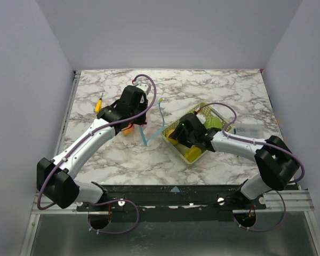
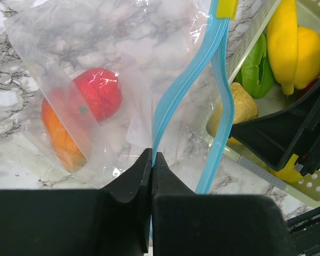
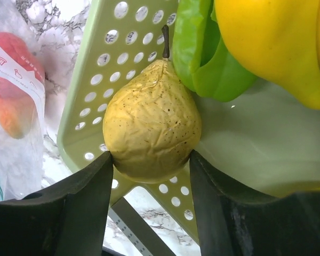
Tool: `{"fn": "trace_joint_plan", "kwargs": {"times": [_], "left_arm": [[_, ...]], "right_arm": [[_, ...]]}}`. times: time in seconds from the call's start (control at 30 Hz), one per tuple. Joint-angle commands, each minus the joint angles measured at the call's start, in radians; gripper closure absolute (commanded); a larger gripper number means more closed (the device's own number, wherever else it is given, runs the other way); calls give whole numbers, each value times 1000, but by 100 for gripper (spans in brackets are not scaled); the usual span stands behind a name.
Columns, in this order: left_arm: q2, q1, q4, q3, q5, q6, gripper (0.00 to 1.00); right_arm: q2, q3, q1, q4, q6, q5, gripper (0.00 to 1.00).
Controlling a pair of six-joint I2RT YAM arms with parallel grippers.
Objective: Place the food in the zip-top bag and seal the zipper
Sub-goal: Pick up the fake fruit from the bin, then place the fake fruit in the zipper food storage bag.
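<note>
The bag [image 2: 96, 53] hangs from the left claw, holding a red fruit [image 2: 98, 93] and what looks like an orange one [image 2: 61, 136]. The left claw [image 2: 151, 160] pinches its blue zipper [image 2: 173, 101]. In the basket [image 3: 90, 80], the right claw [image 3: 152, 157] clasps a pear [image 3: 152, 122], beside a green pepper [image 3: 202, 53] and a yellow fruit [image 3: 272, 48].
</note>
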Motion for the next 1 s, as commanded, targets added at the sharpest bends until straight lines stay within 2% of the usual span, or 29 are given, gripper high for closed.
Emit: {"fn": "trace_joint_plan", "kwargs": {"times": [0.0,0.3,0.47,0.6,0.8,0.97], "left_arm": [[-17,6,12,5,17,-6,100],[-23,5,12,2,17,-6,100],[-23,5,13,2,14,-5,100],[-24,5,14,1,14,-5,100],[-20,5,12,2,14,-6,100],[-19,5,12,2,6,-2,100]], "right_arm": [[-37,-27,-5,18,-16,45,47],[-175,-54,-5,-45,-75,98,70],[-263,-67,-4,-90,-139,97,78],[-316,-67,-4,-94,-187,61,94],[-336,-48,-4,25,-271,-123,99],[-323,-19,-4,139,-320,-269,100]]}}
